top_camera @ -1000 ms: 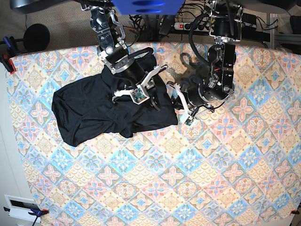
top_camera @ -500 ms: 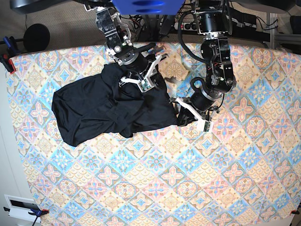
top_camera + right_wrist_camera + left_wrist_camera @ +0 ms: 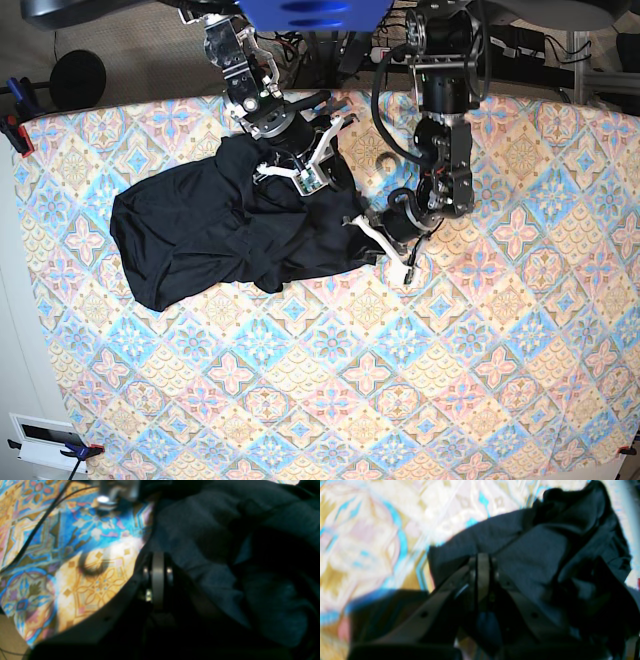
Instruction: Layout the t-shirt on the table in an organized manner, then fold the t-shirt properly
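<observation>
Now the black t-shirt [image 3: 190,225] lies bunched and creased on the patterned table [image 3: 330,400], with its flatter part reaching out to the base view's left and its heaped folds nearer the middle; its outline there looks much as it did in the earlier frames.

Next along, the right gripper [image 3: 311,193] is over the heaped part, its jaws pressed together. Since the first frame it has moved slightly away from the near edge of the cloth, and it holds the same place as half a second ago. Whether any fabric is pinched between its tips, I cannot tell.

Farther right, the left gripper [image 3: 352,222] has changed most: it has shifted leftward since half a second ago, from just beside the shirt's right edge to over that edge. Its jaws are closed too, the tips against or just above the dark cloth; a grip on it cannot be made out.
</observation>
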Robot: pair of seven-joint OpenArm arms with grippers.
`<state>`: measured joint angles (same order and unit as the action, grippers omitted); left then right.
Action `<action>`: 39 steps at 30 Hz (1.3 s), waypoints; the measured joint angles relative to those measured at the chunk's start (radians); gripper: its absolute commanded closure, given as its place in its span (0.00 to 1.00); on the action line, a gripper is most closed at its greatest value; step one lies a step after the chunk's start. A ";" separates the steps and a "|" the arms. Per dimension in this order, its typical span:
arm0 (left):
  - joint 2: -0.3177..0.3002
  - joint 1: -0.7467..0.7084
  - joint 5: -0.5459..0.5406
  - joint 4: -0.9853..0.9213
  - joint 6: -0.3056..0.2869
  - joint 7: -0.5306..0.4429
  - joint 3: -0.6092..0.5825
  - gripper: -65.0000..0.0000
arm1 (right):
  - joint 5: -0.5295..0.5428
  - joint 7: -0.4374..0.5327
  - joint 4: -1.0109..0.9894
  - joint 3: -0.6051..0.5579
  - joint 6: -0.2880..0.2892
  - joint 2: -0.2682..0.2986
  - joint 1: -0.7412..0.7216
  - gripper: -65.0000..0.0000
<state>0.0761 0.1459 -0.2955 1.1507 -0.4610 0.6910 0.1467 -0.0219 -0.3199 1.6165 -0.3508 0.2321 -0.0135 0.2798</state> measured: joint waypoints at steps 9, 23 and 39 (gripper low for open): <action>-0.038 -0.016 -0.004 0.003 0.004 -0.029 0.000 1.00 | 0.000 -0.003 0.002 0.030 0.001 -0.001 0.000 1.00; -0.065 -0.017 -0.018 0.005 -0.007 -0.022 -0.004 1.00 | 0.001 0.000 0.021 0.234 0.000 -0.002 -0.174 1.00; -0.065 -0.018 -0.018 0.005 -0.008 -0.023 -0.004 1.00 | 0.024 -0.086 0.288 0.435 -0.013 -0.017 -0.085 1.00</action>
<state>0.0109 0.1276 -0.3138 1.1553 -0.4694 0.6678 0.1429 0.0017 -0.4057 1.9045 0.0837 0.2195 -0.0303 0.1944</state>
